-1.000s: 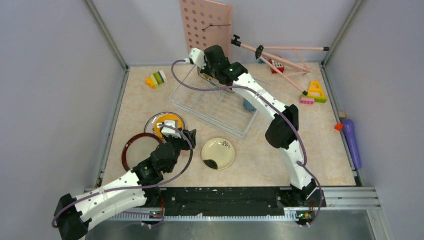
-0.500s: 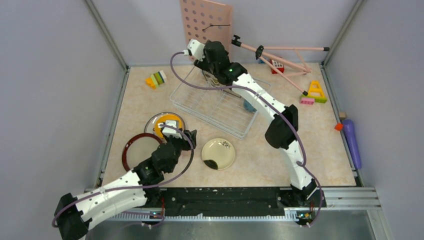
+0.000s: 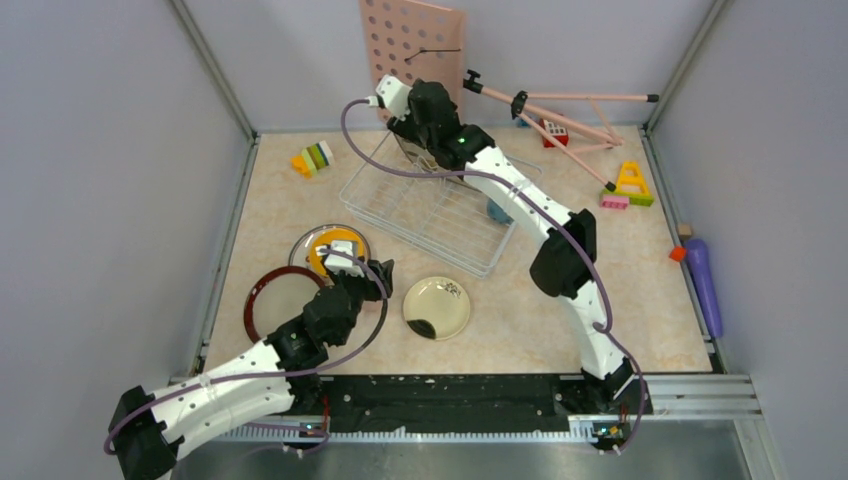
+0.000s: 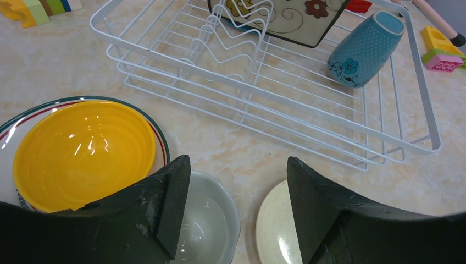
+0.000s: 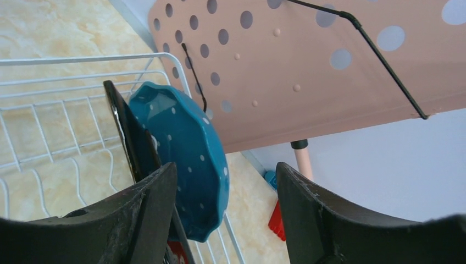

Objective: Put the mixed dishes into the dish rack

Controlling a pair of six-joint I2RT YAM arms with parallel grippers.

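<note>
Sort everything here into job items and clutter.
Job: rack, yellow bowl, teal plate, flowered plate, blue cup, cream plate, red-rimmed plate.
Clutter: pegboard, blocks, tripod, purple tool.

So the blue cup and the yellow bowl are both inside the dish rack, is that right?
Not quite. The blue cup is inside the dish rack, but the yellow bowl sits outside it, on a striped-rim plate on the table; the left wrist view shows this.
</note>
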